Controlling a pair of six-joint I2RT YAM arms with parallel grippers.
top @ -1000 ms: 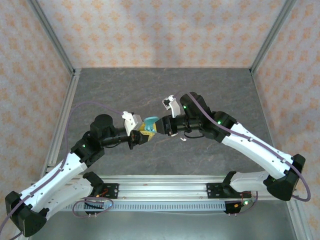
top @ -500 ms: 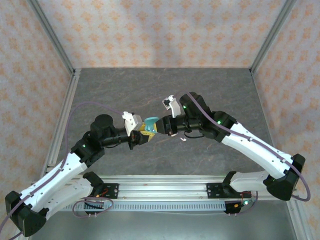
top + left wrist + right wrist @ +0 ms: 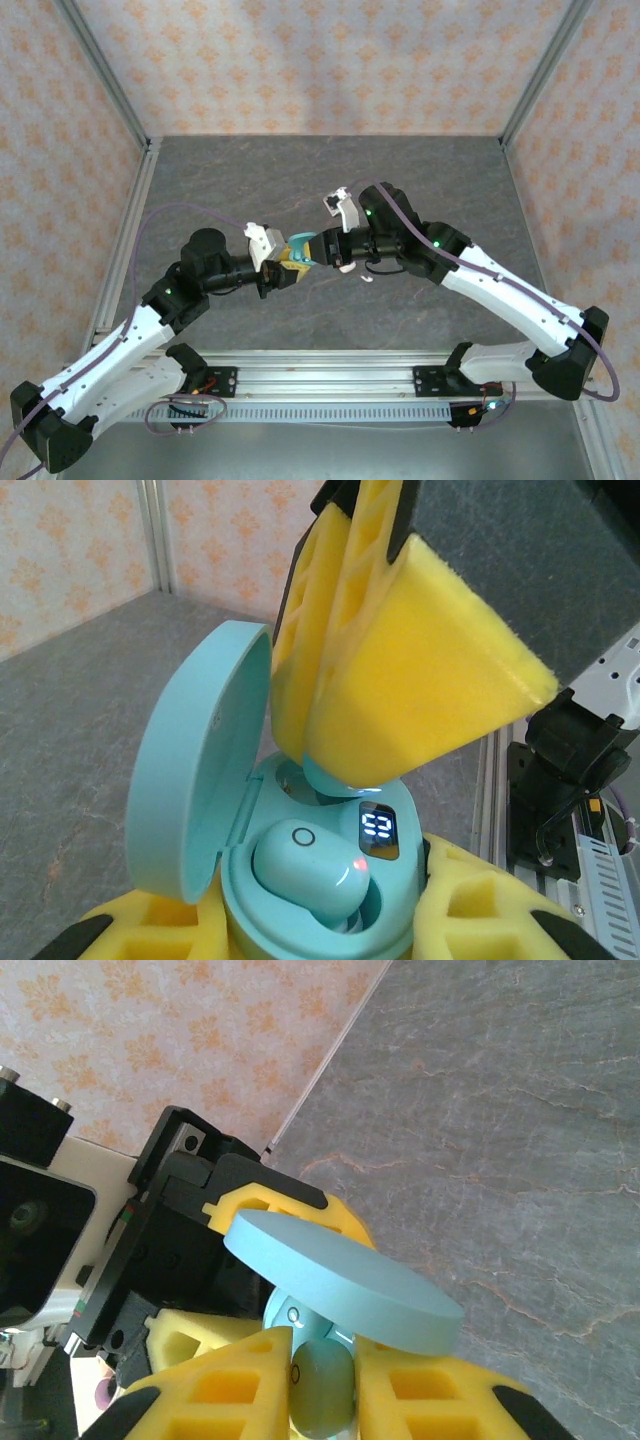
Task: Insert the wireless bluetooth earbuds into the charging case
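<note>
A pale teal charging case (image 3: pixel 400 900) with its lid (image 3: pixel 195 770) swung open sits between the yellow foam pads of my left gripper (image 3: pixel 315 930), which is shut on it. One teal earbud (image 3: pixel 310 865) lies seated in the near slot with a red light on it. My right gripper (image 3: pixel 325 1360) is shut on a second teal earbud (image 3: pixel 322 1400) and holds it at the case's far slot, under the lid (image 3: pixel 340 1280). In the top view both grippers meet at the case (image 3: pixel 299 249) above mid-table.
The case's small display (image 3: pixel 377 830) reads lit digits. A tiny white piece (image 3: pixel 367 279) lies on the grey table (image 3: pixel 330 180) just below the right arm. Patterned walls and metal posts (image 3: pixel 130 130) enclose the table.
My right gripper has barely moved in the top view. The left arm has stayed still.
</note>
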